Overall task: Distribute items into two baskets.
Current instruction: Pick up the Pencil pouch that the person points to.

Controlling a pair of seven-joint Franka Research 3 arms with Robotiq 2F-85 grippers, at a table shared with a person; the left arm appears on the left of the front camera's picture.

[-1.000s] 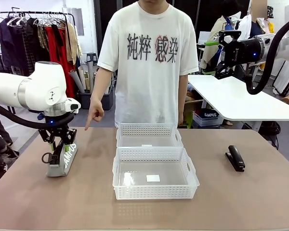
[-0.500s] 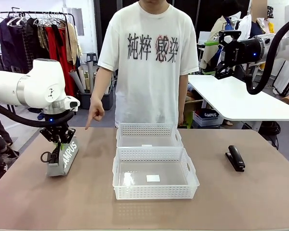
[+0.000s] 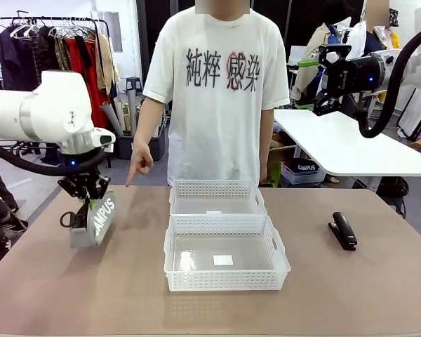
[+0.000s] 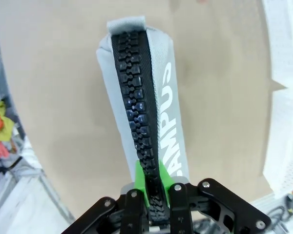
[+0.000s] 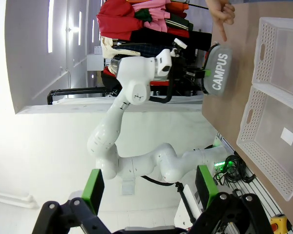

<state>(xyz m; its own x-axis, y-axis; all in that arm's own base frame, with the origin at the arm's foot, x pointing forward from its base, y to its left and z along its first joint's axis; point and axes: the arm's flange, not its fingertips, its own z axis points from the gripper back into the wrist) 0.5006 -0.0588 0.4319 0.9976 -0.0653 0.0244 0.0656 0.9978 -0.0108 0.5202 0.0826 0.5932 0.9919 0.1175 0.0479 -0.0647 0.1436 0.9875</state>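
Pinching the pouch [image 3: 95,223] by its zipper, my left fingers [image 4: 140,176] clenched, I hold it well left of the near basket [image 3: 224,282] — best raise it above the lattice wall, then lower it flat. My right fingers [image 5: 93,187] are spread, empty — the stapler [image 3: 343,230] lies right of that basket.

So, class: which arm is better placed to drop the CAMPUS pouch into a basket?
Left. The left claw is shut on the pouch at its zipper edge, beside the baskets; the right claw is open, raised high at the opposite side.
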